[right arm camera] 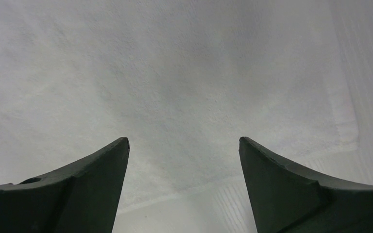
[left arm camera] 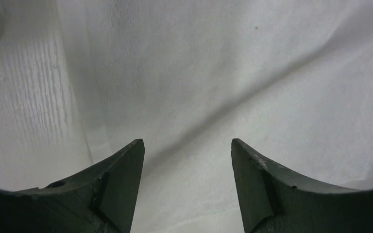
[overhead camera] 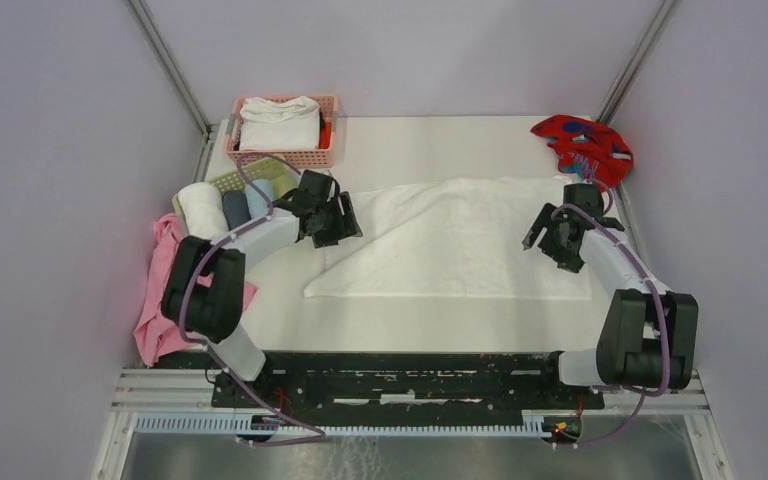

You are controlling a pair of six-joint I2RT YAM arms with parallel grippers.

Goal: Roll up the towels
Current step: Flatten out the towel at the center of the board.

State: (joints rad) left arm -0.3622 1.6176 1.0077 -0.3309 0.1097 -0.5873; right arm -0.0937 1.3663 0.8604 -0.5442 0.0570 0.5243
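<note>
While the light blue towel sits rolled among other rolls at the left of the desk, your large white towel lies flat mid-desk, one corner folded over, not yet rolled. Your left gripper and right gripper hover over its two ends, fingers spread and holding nothing, and the red towel waits crumpled at the far right corner.

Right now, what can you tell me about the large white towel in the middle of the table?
The white towel is a large, terry-looking cloth lying spread out and unrolled on the table. Its left side slants, with a diagonal fold there; its right end looks square. The left gripper and right gripper hang over its two ends, jaws open and empty, so nothing grips it.
</note>
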